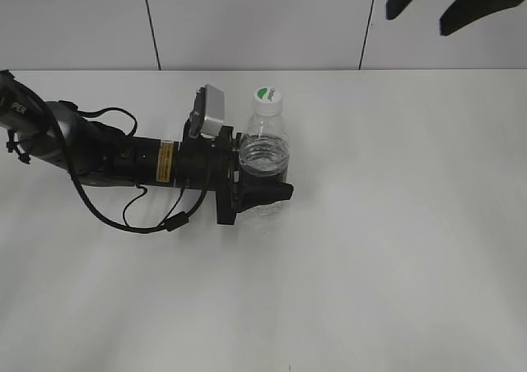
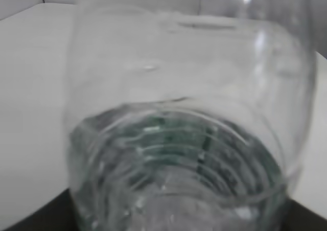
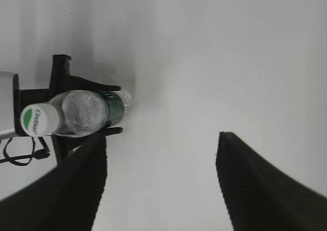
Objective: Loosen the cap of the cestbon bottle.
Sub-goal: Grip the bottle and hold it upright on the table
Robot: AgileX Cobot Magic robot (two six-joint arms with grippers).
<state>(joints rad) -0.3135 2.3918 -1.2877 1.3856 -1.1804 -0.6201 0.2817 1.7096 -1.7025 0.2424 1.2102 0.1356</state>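
Note:
The cestbon bottle (image 1: 265,146) stands upright on the white table, clear, with a white green-marked cap (image 1: 268,99) on its neck. My left gripper (image 1: 265,176) comes in from the left and is shut on the bottle's lower body, one black finger (image 1: 278,192) showing in front. In the left wrist view the bottle (image 2: 189,139) fills the frame, blurred. My right gripper (image 1: 418,22) hangs open at the top right, high above the table and apart from the bottle. In the right wrist view the right gripper (image 3: 161,138) is open over bare table, with the bottle (image 3: 89,111) and cap (image 3: 36,119) far left.
The left arm lies low across the table's left side, with a black cable (image 1: 123,216) looping beside it. The white table (image 1: 395,248) stretches to the right and front. A panelled wall (image 1: 247,18) stands behind.

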